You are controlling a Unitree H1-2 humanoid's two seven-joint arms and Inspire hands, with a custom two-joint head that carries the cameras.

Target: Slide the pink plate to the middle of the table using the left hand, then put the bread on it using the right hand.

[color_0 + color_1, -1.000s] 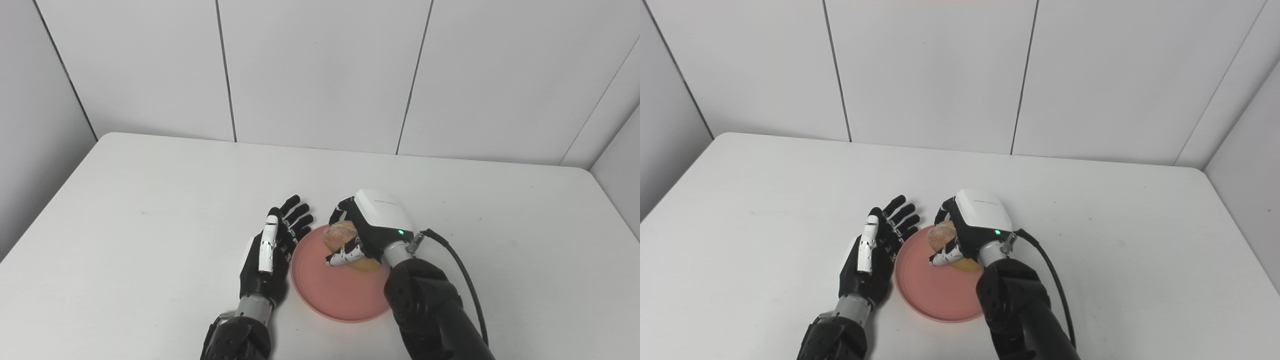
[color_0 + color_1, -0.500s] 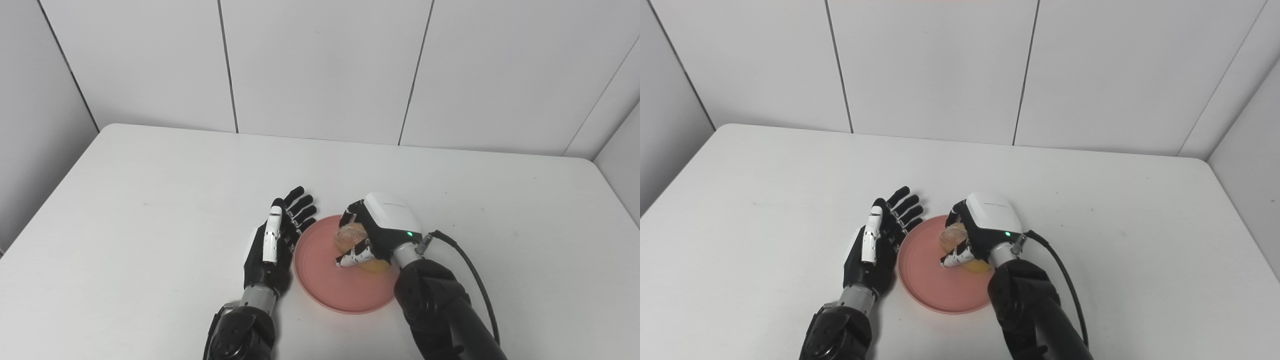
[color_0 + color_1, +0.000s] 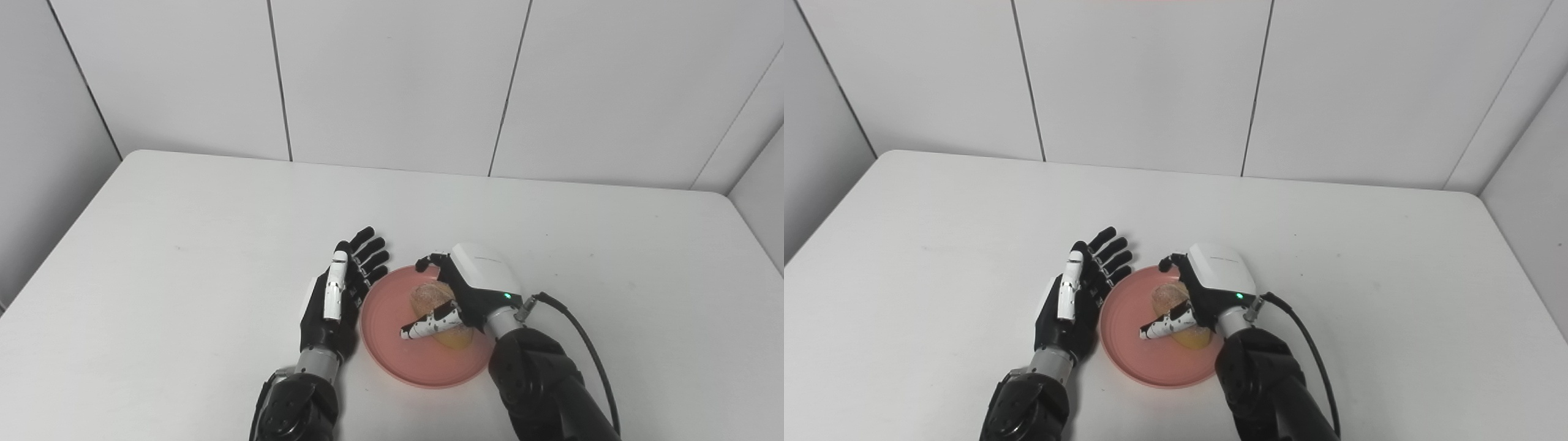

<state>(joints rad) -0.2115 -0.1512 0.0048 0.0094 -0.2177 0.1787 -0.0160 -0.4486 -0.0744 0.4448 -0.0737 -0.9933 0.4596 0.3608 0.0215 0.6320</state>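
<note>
My right hand (image 3: pixel 468 294) fingers spread off the bread (image 3: pixel 436 304), soft and light, on the pink plate (image 3: pixel 392 343); left hand (image 3: pixel 334 294) fingers apart, empty.

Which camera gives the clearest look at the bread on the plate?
Left eye view, narrowly: the bread lies on the pink plate under the right hand. Right eye view shows the same, with slightly less bread uncovered.

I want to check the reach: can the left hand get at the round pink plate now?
Probably yes. The left hand, open, lies right beside the left rim of the round pink plate, with nothing between them; the right hand and the bread sit further right.
</note>
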